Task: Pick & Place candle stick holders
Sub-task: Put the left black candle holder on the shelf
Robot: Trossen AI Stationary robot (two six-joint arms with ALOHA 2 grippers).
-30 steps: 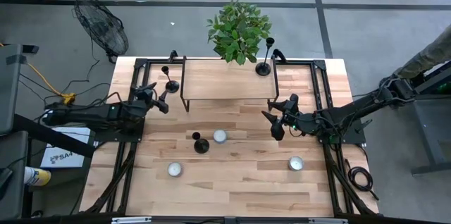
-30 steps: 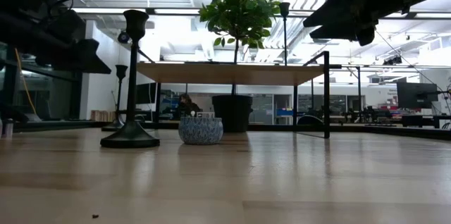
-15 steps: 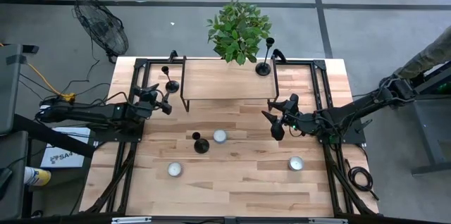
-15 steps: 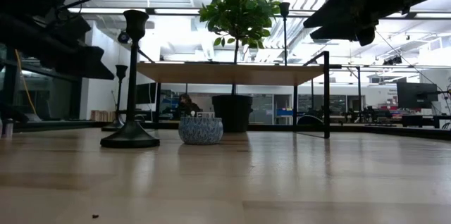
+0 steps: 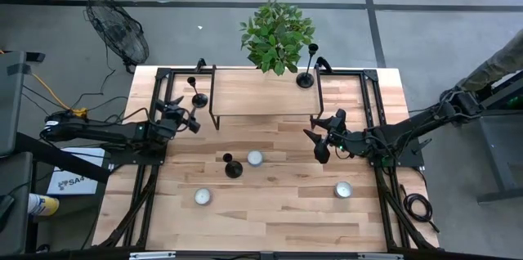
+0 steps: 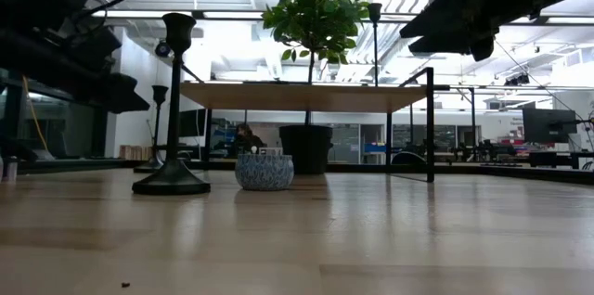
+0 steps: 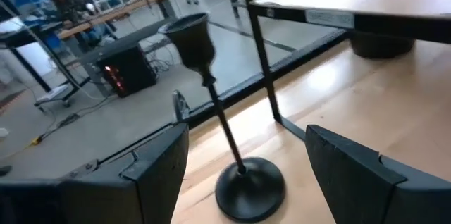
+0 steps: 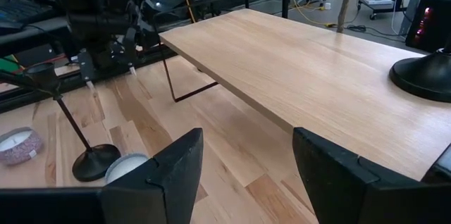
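Observation:
Three black candle stick holders stand upright on their round bases. One (image 5: 198,99) (image 7: 211,104) is on the table left of the raised shelf, one (image 5: 233,167) (image 6: 174,100) is mid-table, and one (image 5: 306,77) is on the shelf's far right corner. My left gripper (image 5: 189,121) (image 7: 246,143) is open just short of the left holder, which stands ahead of the gap between its fingers, untouched. My right gripper (image 5: 319,141) (image 8: 246,150) hangs open above the table, right of the shelf's near edge.
A raised wooden shelf (image 5: 261,95) on thin black legs spans the table's far middle. Three white candles (image 5: 255,158) (image 5: 203,197) (image 5: 342,189) sit on the table. A potted plant (image 5: 276,35) is behind the shelf, and a fan (image 5: 118,35) stands off the table's far left corner.
My left gripper has sunk a little and rolled slightly beside the left holder, with its fingers still apart. No holder has moved.

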